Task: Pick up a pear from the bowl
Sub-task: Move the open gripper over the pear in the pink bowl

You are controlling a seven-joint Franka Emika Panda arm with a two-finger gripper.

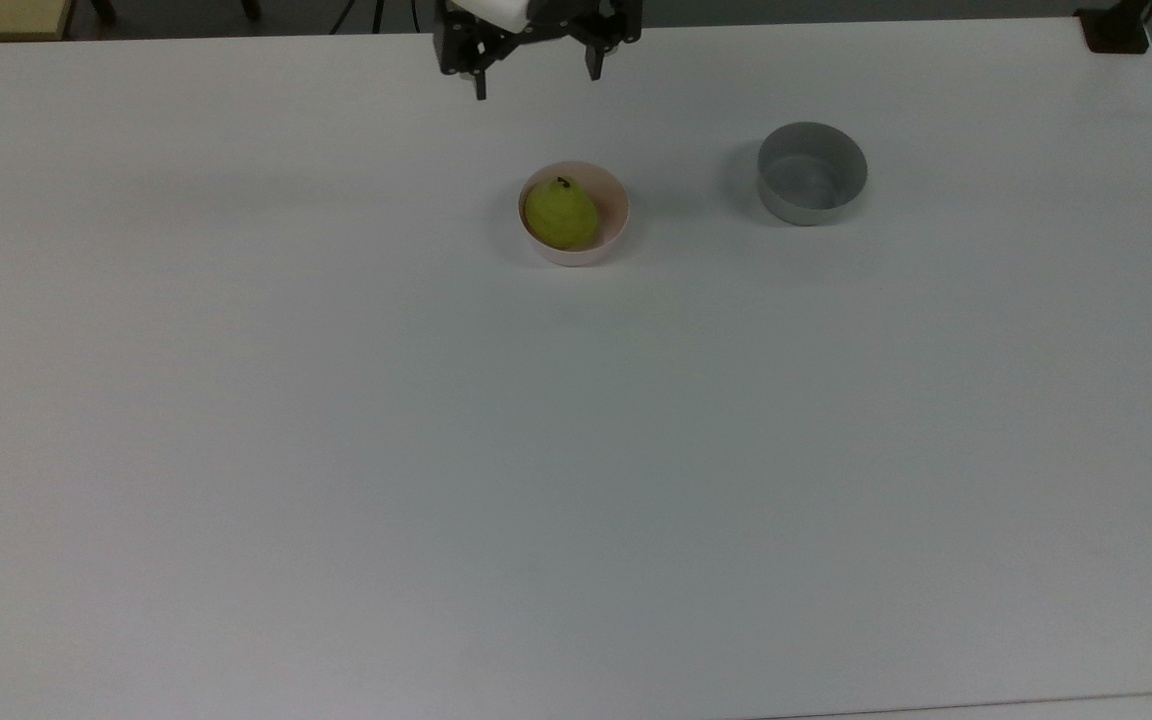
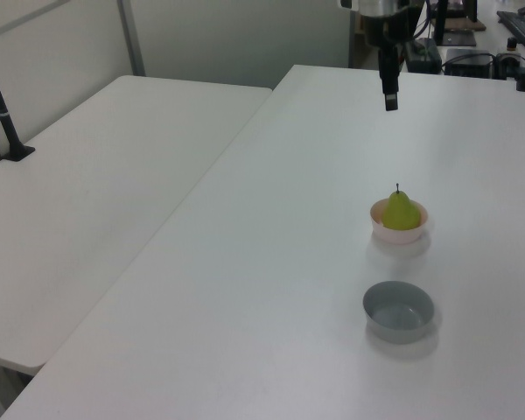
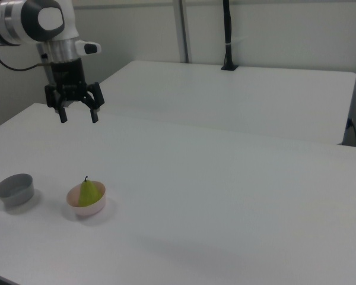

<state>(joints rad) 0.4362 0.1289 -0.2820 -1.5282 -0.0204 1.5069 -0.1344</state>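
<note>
White table (image 1: 336, 450) is carrying two small vessels well apart from each other: the pale pink bowl (image 1: 612, 233) near the far middle in the top view, and a taller grey straight-walled bowl (image 1: 812, 186) toward the top view's right. In the left view the grey bowl (image 2: 398, 311) is sitting nearer the camera than the pink bowl (image 2: 400, 229); in the right view it (image 3: 15, 189) is lying to the right view's left of the pink bowl (image 3: 87, 205). A second white table (image 2: 87, 201) is adjoining along the left view's left, with a black pole (image 2: 0, 109) standing at its far edge. Nothing is standing between the gripper and the pink bowl.

Pear (image 1: 560, 213) is resting upright inside the pink bowl, stem up, as the left view (image 2: 401, 211) and the right view (image 3: 88, 192) are showing. Gripper (image 1: 538, 84) is hanging in the air beyond the bowl near the table's far edge in the top view, pointing downward, its two fingers (image 3: 62, 115) spread wide apart and holding nothing. In the right view the gripper (image 3: 78, 116) is hovering high above the table, well apart from the pear; in the left view it (image 2: 390, 98) is appearing far behind the fruit.
</note>
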